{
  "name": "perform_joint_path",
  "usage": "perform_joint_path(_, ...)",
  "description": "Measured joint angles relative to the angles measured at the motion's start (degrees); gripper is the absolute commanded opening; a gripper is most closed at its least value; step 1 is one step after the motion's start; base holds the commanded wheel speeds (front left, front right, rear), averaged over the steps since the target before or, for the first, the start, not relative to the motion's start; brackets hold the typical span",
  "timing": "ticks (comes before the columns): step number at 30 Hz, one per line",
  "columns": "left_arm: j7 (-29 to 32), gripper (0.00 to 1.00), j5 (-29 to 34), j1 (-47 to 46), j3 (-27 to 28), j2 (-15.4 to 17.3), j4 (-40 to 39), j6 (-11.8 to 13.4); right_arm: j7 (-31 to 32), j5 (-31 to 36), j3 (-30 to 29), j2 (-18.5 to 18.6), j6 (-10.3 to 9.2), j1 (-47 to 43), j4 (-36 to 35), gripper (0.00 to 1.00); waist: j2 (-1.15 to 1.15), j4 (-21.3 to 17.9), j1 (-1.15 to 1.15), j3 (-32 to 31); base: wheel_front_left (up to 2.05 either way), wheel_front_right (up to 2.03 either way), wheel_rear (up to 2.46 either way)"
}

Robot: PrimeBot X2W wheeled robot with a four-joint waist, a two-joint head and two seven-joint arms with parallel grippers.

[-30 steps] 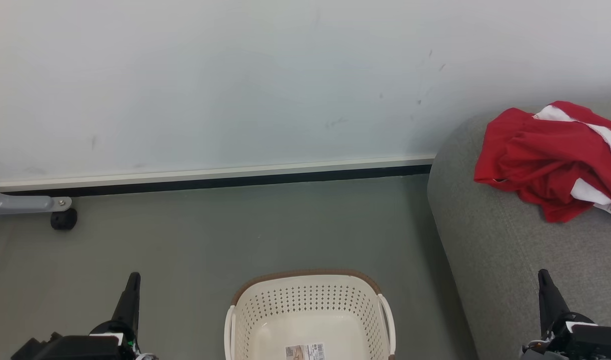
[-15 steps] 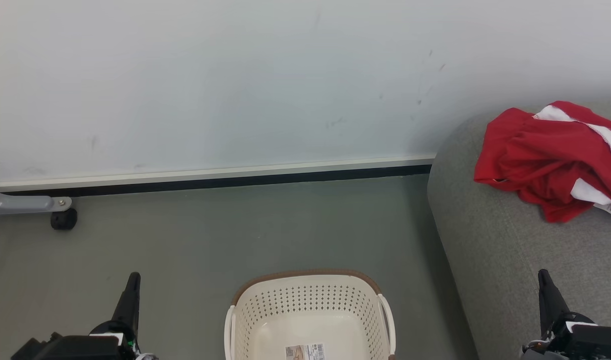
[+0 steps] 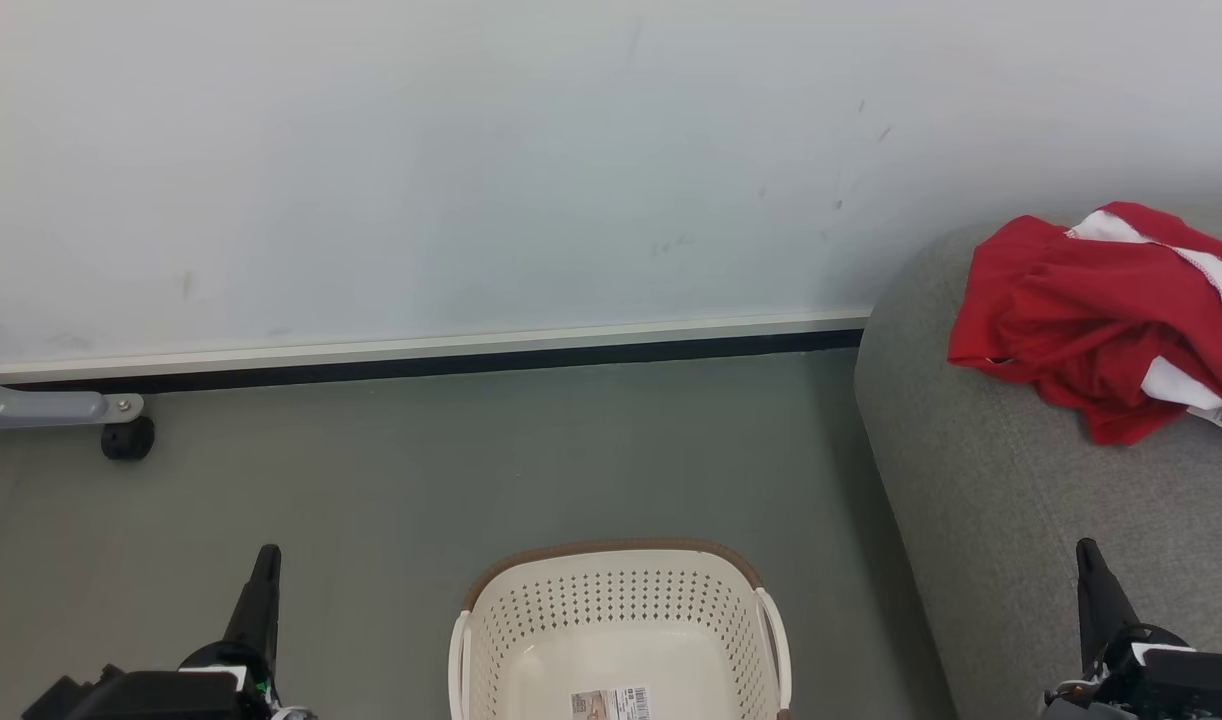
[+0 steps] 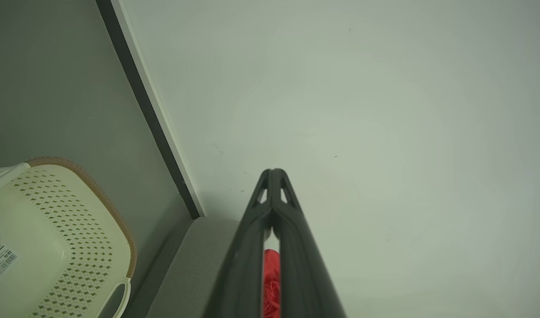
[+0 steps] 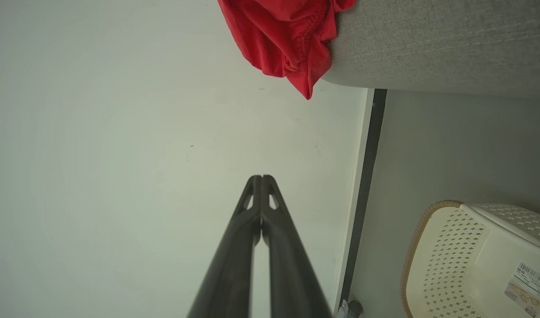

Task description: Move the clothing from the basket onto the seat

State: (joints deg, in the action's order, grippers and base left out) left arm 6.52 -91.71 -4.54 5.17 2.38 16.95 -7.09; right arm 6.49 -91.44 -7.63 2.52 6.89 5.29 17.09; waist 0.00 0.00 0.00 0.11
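Since the clothing [image 3: 1091, 320] already lies in a red-and-white heap on the seat [image 3: 1011, 520], at the far right of the scene, the step in hand looks like a final check rather than another pick. The basket [image 3: 611, 548] sits on the floor [image 3: 471, 460] at near centre, and the part of its bottom that I can see holds nothing but a printed label [image 3: 611, 703]. Its nearest part is cut off, so a good finish means looking there before calling the job done.

The left gripper [image 4: 274, 173] is closed with its fingers pressed together and holding nothing. The right gripper [image 5: 261, 178] is likewise closed and empty, low at the near right over the seat.

One concern is that the heap sits close to the seat's rounded far-left edge, and a fold appears to hang past it, so it might slip. A light nudge inward would settle it.

Around these are a pale wall [image 3: 471, 150], a dark skirting strip [image 3: 421, 362], and a black caster [image 3: 128, 438] on a grey leg at the far left. Nothing blocks either arm.
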Motion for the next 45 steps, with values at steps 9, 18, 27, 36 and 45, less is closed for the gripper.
perform_joint_path(9,0.0,0.0,0.0,0.0,0.0,0.0,-0.01,0.0,0.0,0.0,0.0,0.0,0.01,0.0,0.0,0.0,0.0,0.0,0.0,0.0,0.0,0.0,0.0)
perform_joint_path(18,0.0,0.0,0.0,0.0,0.0,0.0,-0.01,0.0,0.0,0.0,0.0,0.0,0.0,0.0,-0.01,0.0,0.0,0.0,0.0,0.0,0.0,0.0,0.0)
perform_joint_path(27,0.0,0.0,0.0,0.0,0.0,0.0,-0.02,0.0,0.0,0.0,0.0,0.0,0.0,0.0,-0.02,0.0,0.0,0.0,0.0,0.0,0.0,0.0,0.0)
perform_joint_path(36,0.0,0.0,0.0,0.0,0.0,0.0,-0.02,0.0,0.0,0.0,0.0,0.0,0.01,0.0,-0.02,0.0,0.0,0.0,0.0,0.0,0.0,0.0,0.0)
perform_joint_path(45,0.0,0.0,0.0,0.0,0.0,0.0,-0.02,0.0,0.0,0.0,0.0,0.0,0.01,0.0,-0.02,0.0,0.0,0.0,0.0,0.0,0.0,0.0,0.0)
